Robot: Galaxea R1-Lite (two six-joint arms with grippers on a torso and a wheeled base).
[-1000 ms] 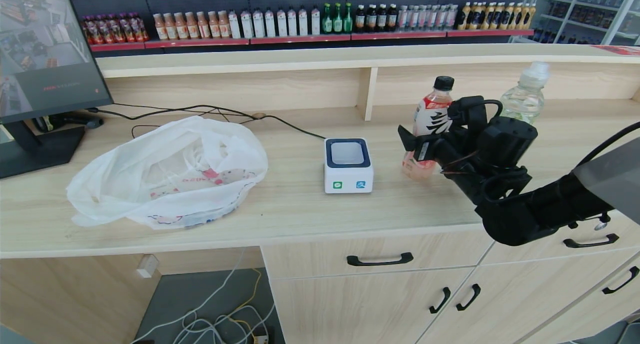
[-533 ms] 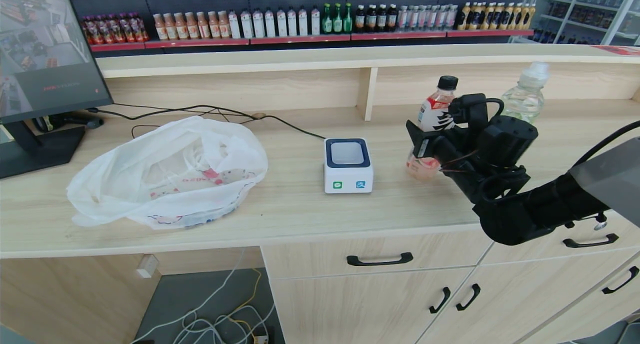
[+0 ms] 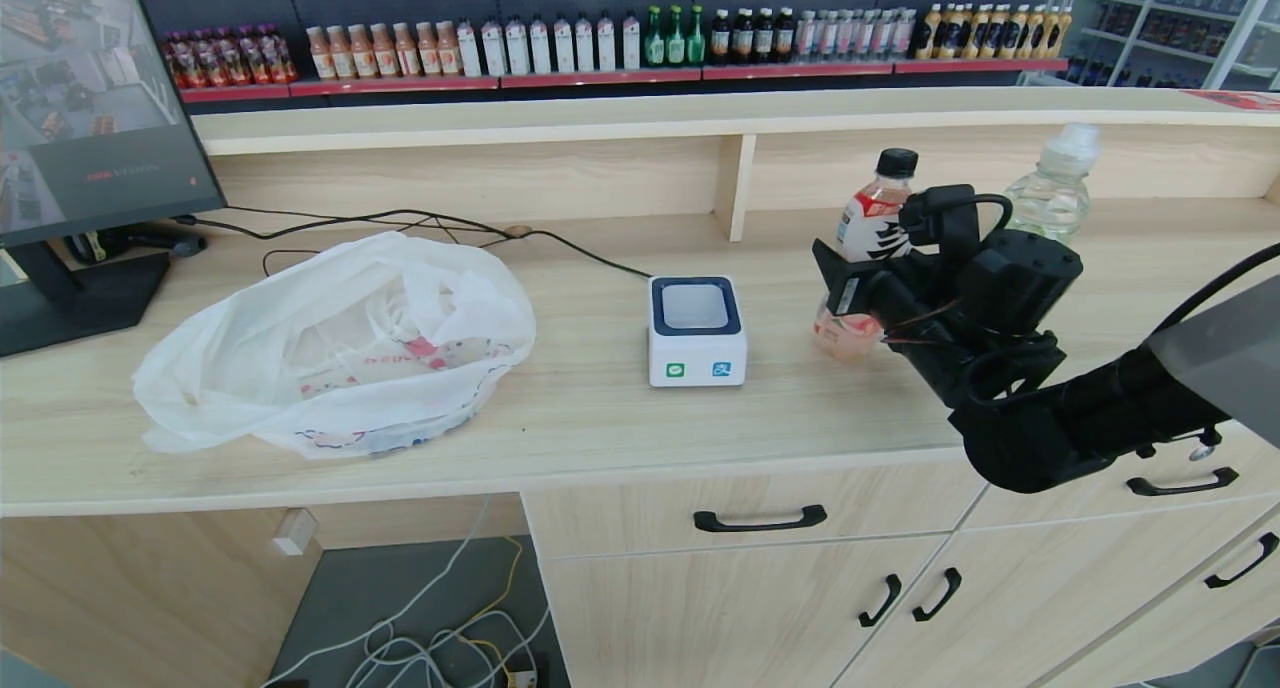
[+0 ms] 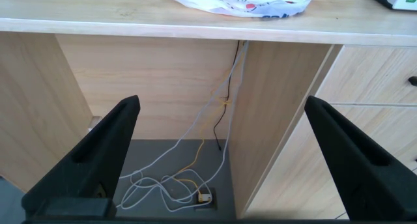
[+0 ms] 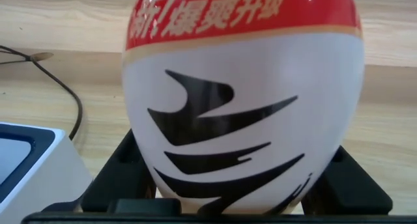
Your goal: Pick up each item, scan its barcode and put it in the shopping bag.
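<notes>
Pinching the pink bottle [image 3: 868, 230] right of centre in the head view, the right hand [image 3: 862, 286] has it near the scanner [image 3: 696, 330], not yet scanned, I judge. The shopping bag [image 3: 340, 343] lies at left, a clear bottle [image 3: 1050, 193] waits upper right, and the left hand [image 4: 221, 152] is spread.

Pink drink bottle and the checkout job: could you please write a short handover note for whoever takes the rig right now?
Right gripper: shut on the pink drink bottle, upright, right of the scanner on the counter.
Left gripper: open, empty, low in front of the cabinet.
Done: bottle gripped. The shopping bag lies left of the scanner; contents unclear.
To do: scan it, bag it; then the clear water bottle behind.
</notes>
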